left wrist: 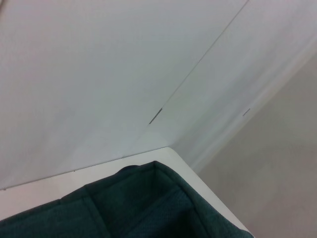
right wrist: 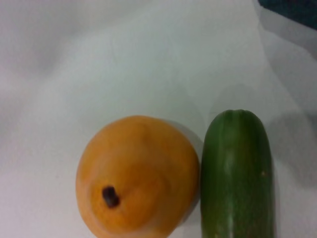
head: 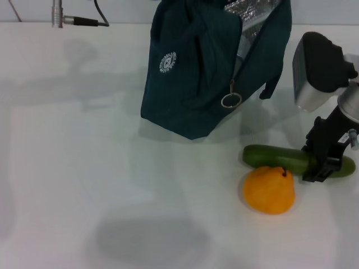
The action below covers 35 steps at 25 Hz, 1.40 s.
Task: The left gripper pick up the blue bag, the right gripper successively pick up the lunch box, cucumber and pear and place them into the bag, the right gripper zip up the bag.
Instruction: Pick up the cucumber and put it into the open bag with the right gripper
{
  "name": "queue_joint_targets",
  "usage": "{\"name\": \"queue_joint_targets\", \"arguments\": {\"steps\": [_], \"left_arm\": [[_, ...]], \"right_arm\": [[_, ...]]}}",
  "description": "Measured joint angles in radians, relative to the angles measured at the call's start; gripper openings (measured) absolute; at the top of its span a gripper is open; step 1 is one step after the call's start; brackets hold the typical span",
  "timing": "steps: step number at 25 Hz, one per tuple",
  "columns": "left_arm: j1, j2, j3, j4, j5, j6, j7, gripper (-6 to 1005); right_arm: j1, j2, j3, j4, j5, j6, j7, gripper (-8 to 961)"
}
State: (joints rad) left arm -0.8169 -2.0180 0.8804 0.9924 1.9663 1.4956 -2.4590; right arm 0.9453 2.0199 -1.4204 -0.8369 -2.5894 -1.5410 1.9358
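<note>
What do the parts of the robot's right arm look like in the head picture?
Only the end of the right arm shows. It has a boxy block, black on top with a light grey face, then a silver-grey round joint. Below that hangs the black right hand, angular, with a small white label and a metal bolt on its side. The left arm is not visible.

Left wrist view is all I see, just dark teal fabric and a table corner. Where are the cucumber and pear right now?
Observer: Both lie on the table, in front of the bag toward the robot's right, with the cucumber just behind the pear.
Operator: Is the right claw near them?
Observer: Yes, the right claw is down over the cucumber's right end.
Operator: Is the bag open?
Observer: Its top gapes, showing the silver lining.
</note>
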Motion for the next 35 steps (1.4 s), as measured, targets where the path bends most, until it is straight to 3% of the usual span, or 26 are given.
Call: {"name": "queue_joint_targets", "arguments": {"steps": [5, 9, 13, 16, 18, 21, 24, 27, 30, 33, 35], "left_arm": [[0.0, 0.001, 0.0, 0.0, 0.0, 0.0, 0.0, 44], [0.001, 0.001, 0.0, 0.0, 0.0, 0.001, 0.0, 44], [0.001, 0.003, 0.0, -0.001, 0.003, 0.001, 0.0, 44], [0.001, 0.005, 0.0, -0.002, 0.007, 0.001, 0.0, 44], [0.001, 0.005, -0.005, -0.009, 0.008, 0.001, 0.0, 44], [-0.002, 0.006, -0.013, -0.017, 0.01, 0.001, -0.001, 44], [-0.007, 0.006, -0.014, -0.017, 0.011, -0.003, -0.003, 44], [-0.009, 0.007, -0.014, -0.017, 0.011, -0.007, -0.004, 44], [-0.009, 0.007, -0.014, -0.017, 0.011, -0.009, -0.005, 44], [-0.01, 0.004, -0.014, -0.017, 0.01, -0.01, -0.007, 44], [-0.011, 0.002, -0.012, -0.017, 0.007, -0.008, -0.011, 44]], "right_arm": [[-0.001, -0.005, 0.044, -0.005, -0.003, -0.018, 0.003, 556], [-0.017, -0.013, 0.155, -0.062, -0.002, -0.081, -0.011, 555], [-0.032, -0.035, 0.246, -0.109, 0.0, -0.18, -0.023, 555], [-0.046, -0.056, 0.369, -0.138, 0.026, -0.281, -0.057, 556], [-0.055, -0.078, 0.5, -0.149, 0.087, -0.382, -0.108, 557], [-0.072, -0.13, 0.648, -0.154, 0.216, -0.527, -0.157, 557], [-0.11, -0.188, 0.708, -0.147, 0.371, -0.597, -0.18, 556], [-0.156, -0.214, 0.727, -0.146, 0.492, -0.591, -0.21, 556], [-0.193, -0.204, 0.785, -0.146, 0.578, -0.55, -0.274, 556], [-0.243, -0.164, 0.834, -0.158, 0.668, -0.453, -0.378, 555], [-0.293, -0.121, 0.85, -0.157, 0.764, -0.347, -0.489, 555]]}}
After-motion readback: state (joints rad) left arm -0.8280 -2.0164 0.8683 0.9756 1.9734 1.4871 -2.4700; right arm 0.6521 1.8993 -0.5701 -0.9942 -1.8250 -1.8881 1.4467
